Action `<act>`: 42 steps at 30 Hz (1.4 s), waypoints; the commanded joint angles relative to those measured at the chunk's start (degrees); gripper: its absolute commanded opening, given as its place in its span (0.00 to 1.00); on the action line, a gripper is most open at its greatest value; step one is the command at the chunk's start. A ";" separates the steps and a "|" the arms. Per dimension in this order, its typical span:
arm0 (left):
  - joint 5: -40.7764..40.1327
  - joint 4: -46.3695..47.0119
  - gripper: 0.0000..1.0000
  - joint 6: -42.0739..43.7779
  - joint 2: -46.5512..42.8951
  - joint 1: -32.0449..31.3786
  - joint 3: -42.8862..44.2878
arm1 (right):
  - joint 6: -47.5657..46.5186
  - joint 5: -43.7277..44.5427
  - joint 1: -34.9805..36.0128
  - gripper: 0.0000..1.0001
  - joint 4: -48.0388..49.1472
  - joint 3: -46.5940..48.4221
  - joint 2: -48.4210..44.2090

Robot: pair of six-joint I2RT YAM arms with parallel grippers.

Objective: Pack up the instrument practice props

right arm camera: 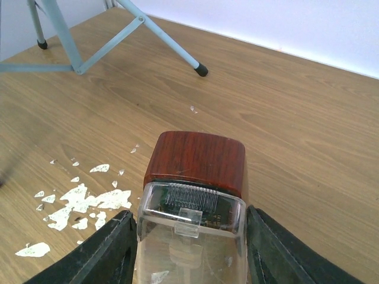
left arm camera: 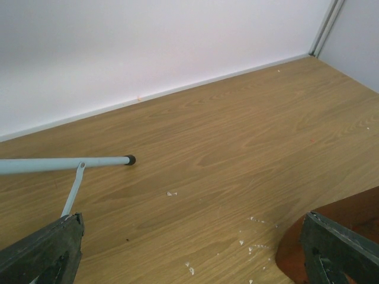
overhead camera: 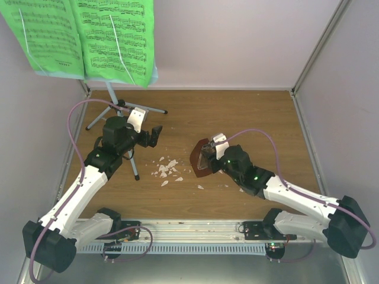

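The pale blue music stand stands at the back left on pale blue tripod legs, with two bright green sheets of music on it. My left gripper is open and empty, high over the floor just right of the legs; one leg shows in the left wrist view, and its fingers stand wide apart. My right gripper is shut on the reddish-brown metronome, fingers pressed on both sides of its clear front cover. The metronome is tilted.
White crumbs lie scattered on the wooden floor between the two grippers, also seen in the right wrist view. White walls close in the back and both sides. A metal rail runs along the near edge.
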 commanded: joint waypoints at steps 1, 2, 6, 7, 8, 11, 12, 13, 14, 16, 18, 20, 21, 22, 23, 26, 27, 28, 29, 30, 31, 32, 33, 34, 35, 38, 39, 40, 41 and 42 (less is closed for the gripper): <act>0.15 2.94 0.99 0.46 -0.88 -0.25 -0.36 | -0.46 -0.60 -0.41 0.50 1.82 -0.68 0.11; 0.10 2.93 0.99 0.47 -0.85 -0.31 -0.36 | -0.43 -0.71 -0.41 0.50 1.93 -0.80 0.18; 0.16 2.98 0.99 0.48 -0.77 -0.32 -0.36 | -0.30 -0.71 -0.41 0.46 2.22 -1.21 0.37; 0.04 2.93 0.99 0.43 -0.76 -0.32 -0.41 | -0.27 -0.80 -0.41 0.46 2.22 -1.23 0.45; 0.07 2.93 0.99 0.46 -0.76 -0.30 -0.44 | -0.14 -0.79 -0.41 0.46 2.22 -1.28 0.42; 0.06 2.98 0.99 0.51 -0.75 -0.30 -0.36 | -0.07 -1.41 -0.41 0.45 2.52 -1.75 0.04; 0.06 2.86 0.99 0.51 -0.68 -0.29 -0.36 | 0.00 -1.51 -0.41 0.45 2.61 -1.95 0.05; 0.03 2.91 0.99 0.51 -0.68 -0.29 -0.36 | 0.07 -1.47 -0.41 0.45 2.66 -2.18 0.07; 0.03 2.86 0.99 0.53 -0.67 -0.32 -0.32 | 0.06 -1.39 -0.38 0.45 2.71 -2.52 0.15; 0.06 2.90 0.99 0.54 -0.68 -0.29 -0.39 | 0.22 -1.50 -0.39 0.46 3.11 -3.22 0.41; 0.07 2.89 0.99 0.58 -0.68 -0.26 -0.38 | 0.36 -1.55 -0.41 0.46 3.50 -4.00 0.82; 0.16 2.90 0.99 0.53 -0.67 -0.30 -0.45 | 0.48 -1.63 -0.41 0.46 3.74 -4.49 1.34; 0.09 2.98 0.99 0.58 -0.63 -0.28 -0.45 | 0.49 -1.69 -0.41 0.46 3.91 -4.74 1.66; 0.08 2.96 0.99 0.53 -0.59 -0.25 -0.47 | 0.46 -1.70 -0.41 0.46 4.18 -4.95 2.03; 0.10 2.97 0.99 0.52 -0.56 -0.28 -0.41 | 0.41 -1.74 -0.39 0.46 4.49 -5.11 2.29; 0.01 2.89 0.99 0.53 -0.56 -0.28 -0.36 | 0.16 -1.87 -0.41 0.48 5.31 -5.25 3.19; 0.03 2.90 0.99 0.53 -0.65 -0.33 -0.41 | 0.01 -1.83 -0.43 0.49 5.42 -5.29 3.57; 0.02 2.85 0.99 0.52 -0.74 -0.29 -0.44 | -0.03 -1.80 -0.43 0.49 5.53 -5.31 3.79; -0.03 2.87 0.99 0.50 -0.80 -0.29 -0.45 | -0.04 -1.66 -0.37 0.50 5.56 -5.34 3.92; -0.01 2.85 0.99 0.58 -0.84 -0.32 -0.45 | -0.03 -1.56 -0.41 0.51 5.63 -5.34 3.98; -0.07 2.96 0.99 0.55 -0.85 -0.31 -0.45 | 0.02 -1.44 -0.38 0.52 5.65 -5.39 3.98; 0.02 2.92 0.99 0.50 -0.82 -0.28 -0.43 | 0.11 -1.29 -0.42 0.53 5.69 -5.43 3.90; 0.04 2.85 0.99 0.58 -0.74 -0.30 -0.45 | 0.08 -1.14 -0.41 0.53 5.73 -5.43 3.80; 0.15 2.84 0.99 0.59 -0.75 -0.33 -0.40 | 0.13 -0.87 -0.41 0.53 5.74 -5.43 3.68; 0.14 2.84 0.99 0.59 -0.76 -0.33 -0.41 | 0.12 -0.76 -0.41 0.54 5.69 -5.43 3.57; 0.09 2.88 0.99 0.52 -0.80 -0.33 -0.40 | -0.02 -0.37 -0.41 0.57 5.57 -5.34 3.36; 0.12 2.86 0.99 0.58 -0.92 -0.39 -0.41 | -0.03 -0.26 -0.41 0.60 5.42 -5.28 3.24; 0.04 2.91 0.99 0.58 -0.94 -0.34 -0.45 | -0.08 -0.14 -0.41 0.62 5.22 -5.26 3.01; 0.04 2.91 0.99 0.55 -0.94 -0.39 -0.45 | -0.15 0.00 -0.41 0.66 4.95 -5.26 2.64; 0.03 2.85 0.99 0.55 -0.94 -0.35 -0.45 | -0.33 0.23 -0.46 0.69 4.68 -5.26 2.13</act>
